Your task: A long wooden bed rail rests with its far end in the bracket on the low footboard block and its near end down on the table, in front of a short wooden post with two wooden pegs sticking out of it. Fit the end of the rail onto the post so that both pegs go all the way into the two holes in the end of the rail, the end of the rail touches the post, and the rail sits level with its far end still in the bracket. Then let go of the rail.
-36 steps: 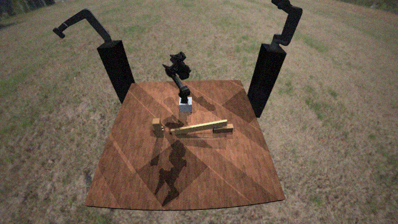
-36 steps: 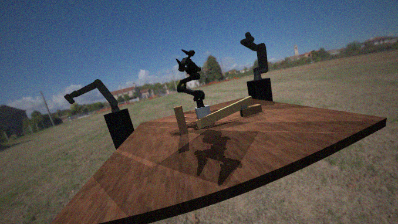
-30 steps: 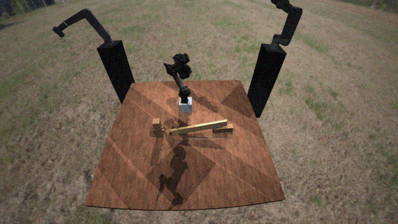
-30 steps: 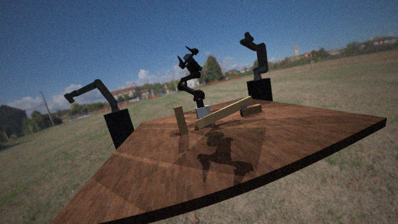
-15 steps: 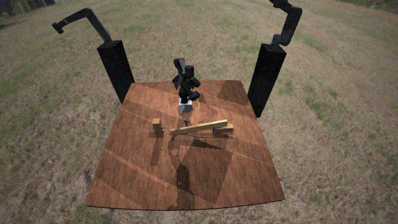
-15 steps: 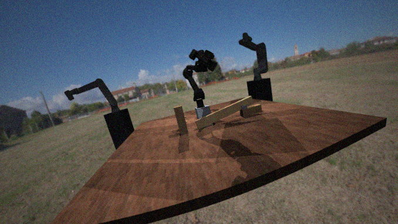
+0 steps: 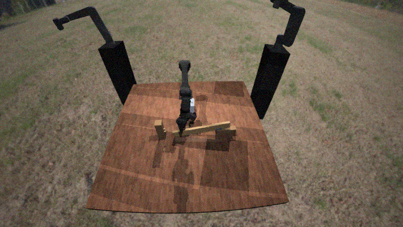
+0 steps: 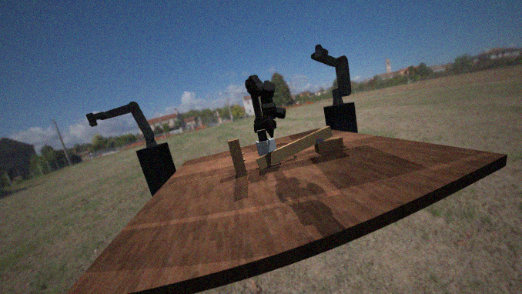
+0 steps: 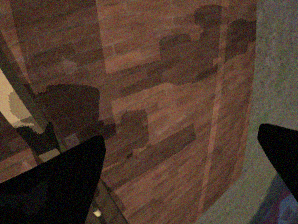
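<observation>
The long wooden rail [image 7: 205, 128] [image 8: 300, 145] [image 9: 7, 100] slopes down from the footboard block [image 7: 232, 131] [image 8: 332, 146] to its near end, low at the table. Its far end is raised at the block; its seat in the bracket is not clear. The post [image 7: 160, 132] [image 8: 237, 158] stands upright to the left, with small pegs [image 7: 164, 130] facing the rail. A gap separates them. My gripper [image 7: 186, 129] [image 8: 268, 138] [image 9: 182, 137] points down, open and empty, above the rail's near part. In the wrist view the rail lies left of both fingers, not between them.
The wooden table [image 7: 142, 175] [image 8: 192, 238] carries these parts. My arm's white base [image 7: 192, 102] [image 8: 266, 147] is behind the rail. Two other black arms stand on dark pedestals [image 7: 117, 69] [image 7: 270, 71] beyond the table's back corners. Dark shadows cross the table.
</observation>
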`<state>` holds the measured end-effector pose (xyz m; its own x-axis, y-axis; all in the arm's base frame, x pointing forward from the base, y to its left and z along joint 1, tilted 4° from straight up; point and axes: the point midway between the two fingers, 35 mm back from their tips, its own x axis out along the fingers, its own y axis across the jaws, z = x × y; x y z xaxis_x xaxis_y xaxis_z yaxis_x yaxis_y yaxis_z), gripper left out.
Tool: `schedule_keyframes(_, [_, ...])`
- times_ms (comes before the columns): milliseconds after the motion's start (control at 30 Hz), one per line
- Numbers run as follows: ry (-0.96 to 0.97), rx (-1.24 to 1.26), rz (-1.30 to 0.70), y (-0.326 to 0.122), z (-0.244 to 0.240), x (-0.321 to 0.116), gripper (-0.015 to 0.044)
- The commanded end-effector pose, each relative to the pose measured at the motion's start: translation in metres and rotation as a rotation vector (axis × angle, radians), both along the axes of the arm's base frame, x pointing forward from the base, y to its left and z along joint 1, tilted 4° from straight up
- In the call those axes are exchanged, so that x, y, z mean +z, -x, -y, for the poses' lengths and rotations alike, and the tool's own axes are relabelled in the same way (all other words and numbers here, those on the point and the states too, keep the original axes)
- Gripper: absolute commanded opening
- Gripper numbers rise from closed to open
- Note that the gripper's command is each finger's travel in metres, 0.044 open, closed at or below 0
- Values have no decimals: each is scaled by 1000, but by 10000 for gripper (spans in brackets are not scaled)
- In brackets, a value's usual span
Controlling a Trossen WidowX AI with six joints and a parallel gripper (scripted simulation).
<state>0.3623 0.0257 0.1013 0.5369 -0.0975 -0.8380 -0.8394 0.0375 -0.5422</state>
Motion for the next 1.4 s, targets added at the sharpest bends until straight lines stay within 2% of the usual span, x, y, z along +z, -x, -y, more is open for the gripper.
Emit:
schedule_keyframes(0, [13,95,-267,21,10,-40,440])
schedule_keyframes(133, [-36,201,-569,55,20,-73,440])
schedule_keyframes(200, [-51,218,-617,62,21,-77,440])
schedule_keyframes(1367, [-51,218,-617,64,21,-127,440])
